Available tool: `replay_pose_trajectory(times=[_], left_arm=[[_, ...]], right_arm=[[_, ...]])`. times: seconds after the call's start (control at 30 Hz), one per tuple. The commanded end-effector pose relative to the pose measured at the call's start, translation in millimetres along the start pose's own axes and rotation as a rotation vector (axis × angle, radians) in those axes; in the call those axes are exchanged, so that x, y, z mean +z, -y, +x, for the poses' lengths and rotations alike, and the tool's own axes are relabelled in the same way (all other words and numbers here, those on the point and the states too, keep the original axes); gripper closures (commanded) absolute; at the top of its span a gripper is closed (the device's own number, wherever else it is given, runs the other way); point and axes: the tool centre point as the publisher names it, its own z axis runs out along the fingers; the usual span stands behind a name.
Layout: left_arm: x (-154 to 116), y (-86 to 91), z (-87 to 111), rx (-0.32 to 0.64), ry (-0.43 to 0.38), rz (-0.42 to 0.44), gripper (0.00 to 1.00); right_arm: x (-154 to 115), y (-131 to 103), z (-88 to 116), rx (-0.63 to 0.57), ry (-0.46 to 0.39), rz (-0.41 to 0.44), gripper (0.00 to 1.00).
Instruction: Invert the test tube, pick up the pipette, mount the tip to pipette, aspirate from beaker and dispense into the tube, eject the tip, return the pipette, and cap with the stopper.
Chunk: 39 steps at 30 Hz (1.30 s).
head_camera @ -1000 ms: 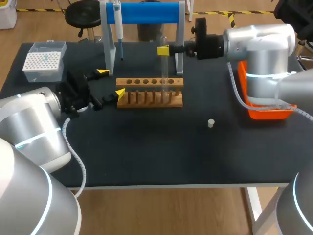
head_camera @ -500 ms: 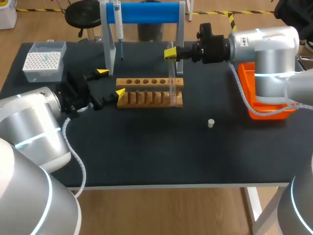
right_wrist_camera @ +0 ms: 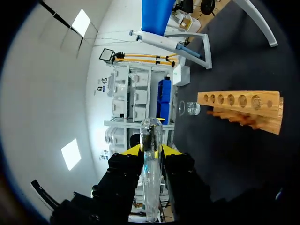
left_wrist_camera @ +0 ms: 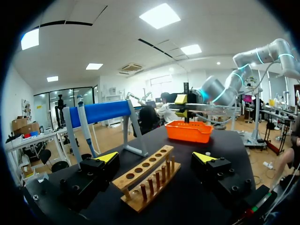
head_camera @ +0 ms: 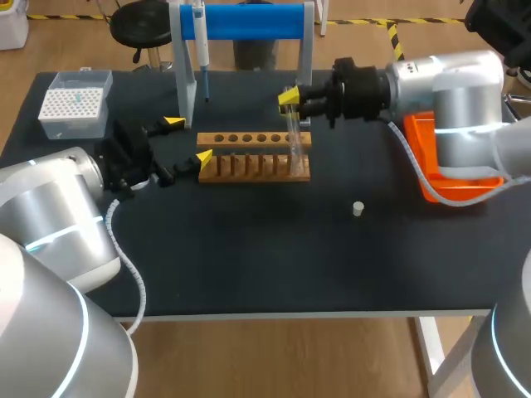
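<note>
clear glass test tube [head_camera: 293,137] is clamped in the right jaws, one yellow tip on each side. it's tilted a bit off upright, lower end down at the right end of the wooden rack [head_camera: 254,155]. in the right wrist view the tube [right_wrist_camera: 151,173] runs out past the tips and ends in a rounded end. can't tell if anything is in it.

left jaws are apart, holding nothing, just beside the rack's 9 o'clock end, and the rack [left_wrist_camera: 147,180] lies ahead between them.

rack has a row of round holes and a row of pegs. pipette [head_camera: 200,46] hangs on the blue stand [head_camera: 249,21] at the desk's 12 o'clock. tip box [head_camera: 76,104] sits at 10 o'clock with a white grid of tips. orange tray [head_camera: 431,178] at 3 o'clock is partly under the right arm, contents hidden. glass beaker [right_wrist_camera: 189,108] stands beyond the rack's far end in the right wrist view.

small white stopper [head_camera: 358,208] lies alone at 4 o'clock of the rack, well apart from it. the desk [head_camera: 249,257] is black.
</note>
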Motion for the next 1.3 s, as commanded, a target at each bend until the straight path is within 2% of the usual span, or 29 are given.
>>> replay_pose_trajectory(times=[0.03, 0.43, 1.3], left_arm=[[0.4, 0.0, 1.7, 0.0, 0.006, -0.001, 0.0], [0.4, 0.0, 1.7, 0.0, 0.006, -0.001, 0.0], [0.4, 0.0, 1.7, 0.0, 0.006, -0.001, 0.0]], right_arm=[[-0.8, -3.3, -7.8, -0.005, -0.021, 0.006, 1.0], [1.2, -2.0, -12.8, 0.001, -0.066, 0.012, 1.0], [-0.3, -1.9, -10.5, 0.025, -0.08, -0.002, 1.0]])
